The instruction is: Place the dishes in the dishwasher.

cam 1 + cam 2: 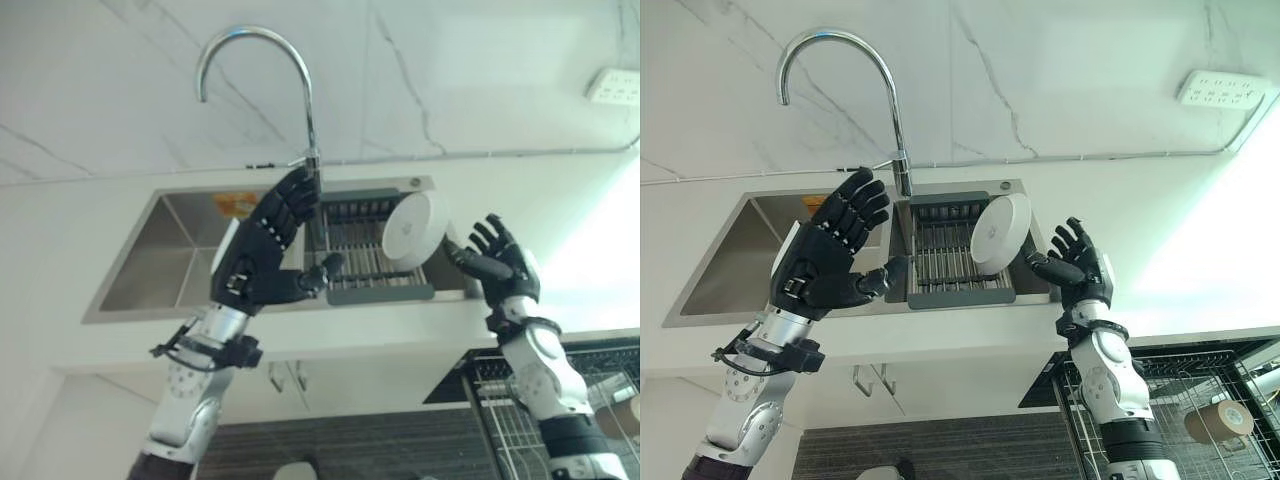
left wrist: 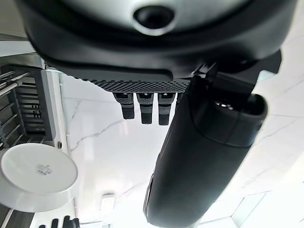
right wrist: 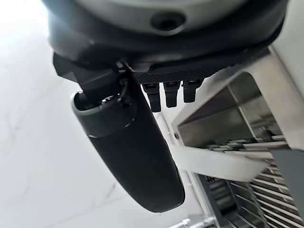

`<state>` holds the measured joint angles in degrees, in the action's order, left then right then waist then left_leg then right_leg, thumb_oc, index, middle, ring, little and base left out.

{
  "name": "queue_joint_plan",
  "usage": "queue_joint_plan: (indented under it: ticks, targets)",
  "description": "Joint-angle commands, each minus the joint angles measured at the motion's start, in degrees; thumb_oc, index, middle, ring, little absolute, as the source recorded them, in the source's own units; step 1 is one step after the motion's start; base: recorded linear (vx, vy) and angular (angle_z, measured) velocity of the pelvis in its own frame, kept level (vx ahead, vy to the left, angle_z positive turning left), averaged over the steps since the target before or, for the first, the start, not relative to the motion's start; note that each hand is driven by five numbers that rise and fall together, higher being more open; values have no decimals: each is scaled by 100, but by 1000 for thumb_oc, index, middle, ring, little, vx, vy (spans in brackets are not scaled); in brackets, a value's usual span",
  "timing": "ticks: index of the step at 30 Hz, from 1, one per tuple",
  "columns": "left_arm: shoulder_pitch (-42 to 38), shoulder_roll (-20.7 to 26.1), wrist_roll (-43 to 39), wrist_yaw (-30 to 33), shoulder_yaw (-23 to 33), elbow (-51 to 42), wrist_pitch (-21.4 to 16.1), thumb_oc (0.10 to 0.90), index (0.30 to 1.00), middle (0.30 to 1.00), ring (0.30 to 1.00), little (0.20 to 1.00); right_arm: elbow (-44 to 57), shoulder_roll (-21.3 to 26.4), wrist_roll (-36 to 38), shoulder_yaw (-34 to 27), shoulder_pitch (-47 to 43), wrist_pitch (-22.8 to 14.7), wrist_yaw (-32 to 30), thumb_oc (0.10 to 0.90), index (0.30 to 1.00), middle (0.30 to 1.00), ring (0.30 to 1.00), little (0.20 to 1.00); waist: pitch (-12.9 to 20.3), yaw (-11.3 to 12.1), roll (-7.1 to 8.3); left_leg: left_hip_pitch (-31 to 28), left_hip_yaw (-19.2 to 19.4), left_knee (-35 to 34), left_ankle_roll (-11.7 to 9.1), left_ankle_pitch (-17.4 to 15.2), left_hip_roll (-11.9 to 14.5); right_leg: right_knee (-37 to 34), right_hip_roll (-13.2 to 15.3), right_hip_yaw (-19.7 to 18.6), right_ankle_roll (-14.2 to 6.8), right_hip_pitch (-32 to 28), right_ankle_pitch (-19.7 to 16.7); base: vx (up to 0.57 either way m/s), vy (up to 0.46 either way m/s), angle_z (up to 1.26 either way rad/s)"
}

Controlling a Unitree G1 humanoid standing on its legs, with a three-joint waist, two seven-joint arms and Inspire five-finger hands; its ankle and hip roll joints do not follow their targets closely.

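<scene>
Silver-grey arms w/ black wrist bands; dark left hand [image 1: 262,262] & right hand [image 1: 508,262], white-panelled backs

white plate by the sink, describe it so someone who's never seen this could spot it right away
Find the steel sink set in the white counter under the tall curved faucet. On its right half lies a dark slatted drying rack, and the white plate stands tilted on edge at the rack's right end, near the open right hand. It is the one round white dish there.
</scene>
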<state>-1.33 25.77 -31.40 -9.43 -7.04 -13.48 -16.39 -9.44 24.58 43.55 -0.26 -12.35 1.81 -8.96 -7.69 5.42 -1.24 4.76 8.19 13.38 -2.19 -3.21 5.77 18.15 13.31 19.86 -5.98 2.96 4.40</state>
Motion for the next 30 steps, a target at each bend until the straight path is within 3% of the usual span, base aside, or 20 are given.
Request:
queue_joint_plan:
  ticks: [1, 30]
  targets:
    - [-629, 186, -282, -37, 43, -393, -524, 800, 900, 900, 900, 900, 101, 431, 305, -228, -1061, -332, 145, 800, 900, 900, 900, 900, 234, 78, 136, -323, 320, 381, -27, -1080, -24, -96, -274, 219, 86, -255, 712, 4, -2, 7]
    - [-651, 395, -544, -29, 32, -331, -343, 800, 900, 900, 900, 900, -752, 659, 668, -34, -1739, -86, 20, 800, 900, 900, 900, 900, 203, 340, 169, -344, 139, 381, -42, -1076, -90, -96, -192, 422, 96, -425, 752, 6, 9, 6]
